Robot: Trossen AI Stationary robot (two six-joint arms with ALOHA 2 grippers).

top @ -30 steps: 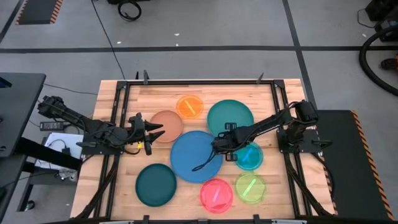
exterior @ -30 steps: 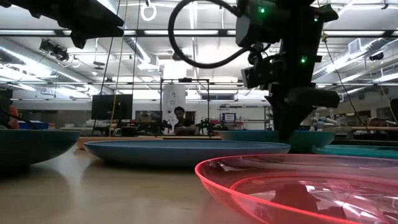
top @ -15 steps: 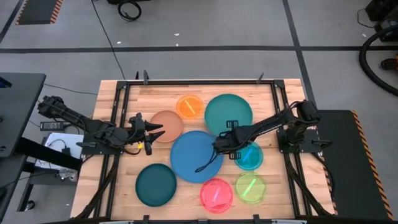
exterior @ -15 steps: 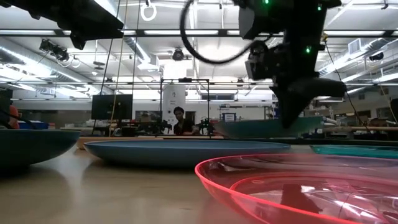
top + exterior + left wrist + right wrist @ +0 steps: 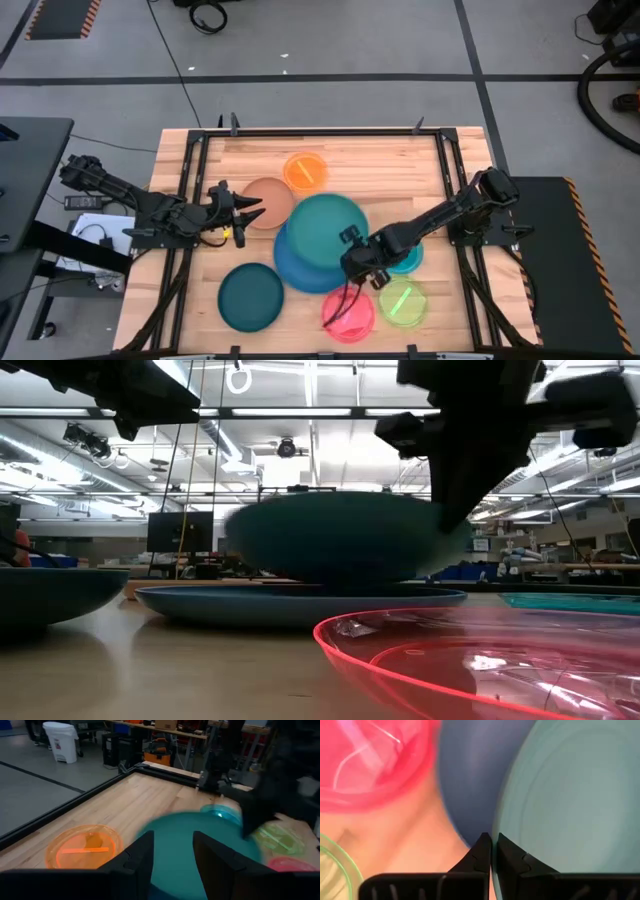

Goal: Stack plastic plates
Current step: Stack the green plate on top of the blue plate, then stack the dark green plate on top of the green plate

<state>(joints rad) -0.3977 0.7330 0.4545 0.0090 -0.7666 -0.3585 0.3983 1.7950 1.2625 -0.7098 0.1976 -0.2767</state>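
Ideally the right gripper (image 5: 358, 262), pinching the large round teal-green plastic plate (image 5: 325, 229) by its rim, centres it over the large blue plastic plate (image 5: 292, 268) before letting go.

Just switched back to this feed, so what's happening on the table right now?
The right tool is shut on the rim of the teal-green plate and carries it above the large blue plate, clear of it in the low view. The left tool waits, open, beside the tan plate. The dark-teal plate, orange plate, pink plate, lime plate and cyan plate lie unstacked on the table.
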